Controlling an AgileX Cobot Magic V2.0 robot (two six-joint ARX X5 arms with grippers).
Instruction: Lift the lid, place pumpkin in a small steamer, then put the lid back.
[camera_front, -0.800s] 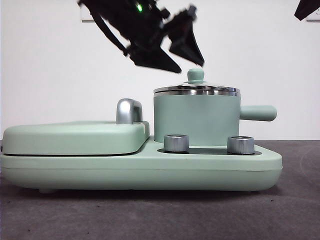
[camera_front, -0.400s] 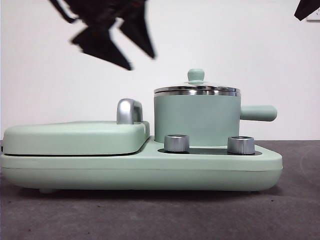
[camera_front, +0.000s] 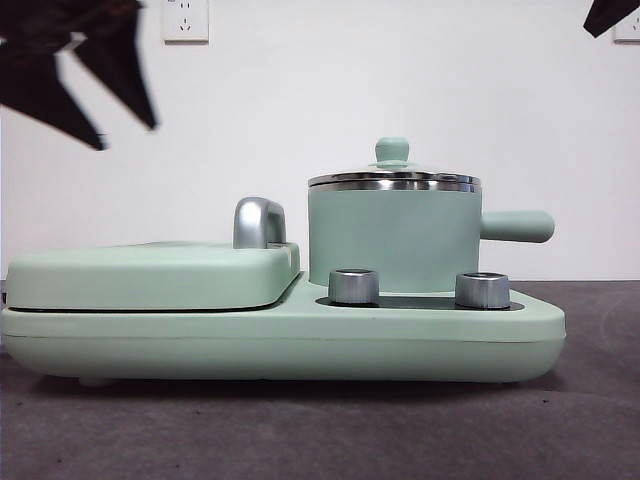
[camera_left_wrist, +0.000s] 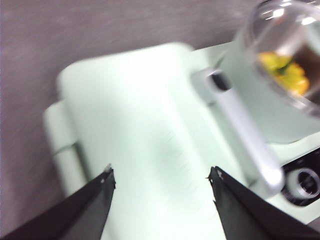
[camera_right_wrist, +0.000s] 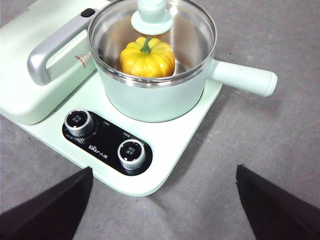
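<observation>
the small glossy yellow-orange ribbed pumpkin (camera_right_wrist: 147, 57) with a thin green stem sits inside the mint-green cylindrical steamer pot (camera_front: 392, 235) with a steel rim and stubby side handle. the round clear glass lid (camera_right_wrist: 152, 40) with a steel rim and mint-green knob rests on the pot rim, covering the pumpkin. the pot stands on the right part of the mint-green appliance base (camera_front: 280, 340), behind two silver control dials (camera_right_wrist: 80, 122). the flat mint-green griddle cover (camera_front: 150, 275) with a chrome handle lies closed to the left. the left gripper (camera_left_wrist: 161, 177) hangs high above the griddle cover, jaws spread wide, holding nothing. the right gripper (camera_right_wrist: 162, 175) hangs above the table on the pot's near side, jaws spread wide, holding nothing.
</observation>
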